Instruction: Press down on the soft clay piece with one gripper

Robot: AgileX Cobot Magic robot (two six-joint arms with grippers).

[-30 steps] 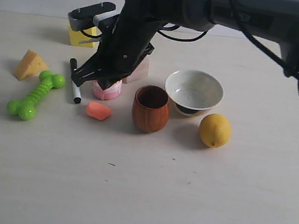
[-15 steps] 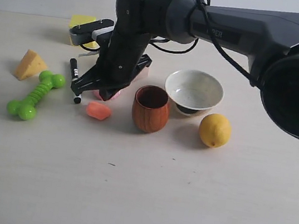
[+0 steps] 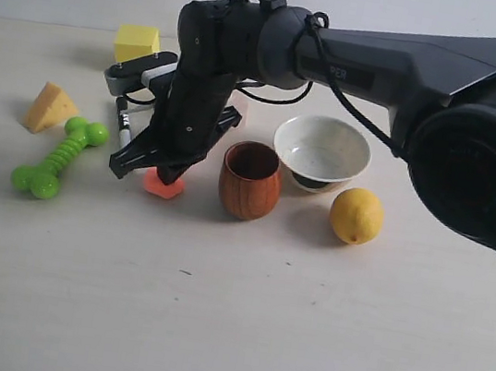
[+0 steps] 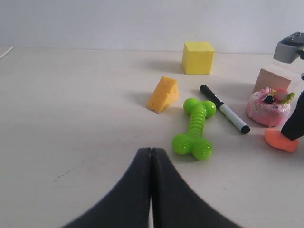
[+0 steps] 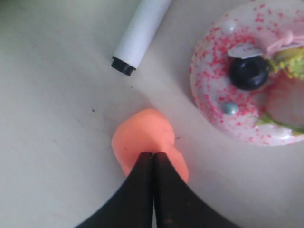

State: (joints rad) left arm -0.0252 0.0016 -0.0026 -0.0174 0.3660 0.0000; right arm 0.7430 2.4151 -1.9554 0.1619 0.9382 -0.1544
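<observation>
The salmon-orange soft clay piece (image 3: 163, 188) lies on the table just left of the brown wooden cup (image 3: 250, 181). My right gripper (image 3: 167, 173) is shut, and its joined tips rest on top of the clay. The right wrist view looks straight down on this: the clay (image 5: 141, 134) sits under the shut right gripper (image 5: 152, 154), with nothing held between the fingers. The left wrist view shows the clay (image 4: 281, 141) far off to one side. There my left gripper (image 4: 151, 150) is shut and empty, well above the table.
The pink toy cake (image 5: 251, 71) and a black-and-white marker (image 3: 124, 133) lie close behind the clay. A green bone toy (image 3: 58, 155), cheese wedge (image 3: 49, 107) and yellow cube (image 3: 137, 42) sit to the left. A white bowl (image 3: 321, 150) and lemon (image 3: 356, 216) sit right of the cup.
My right arm came almost straight down, bringing its shut tips onto the clay. The clay and other objects stayed in place.
</observation>
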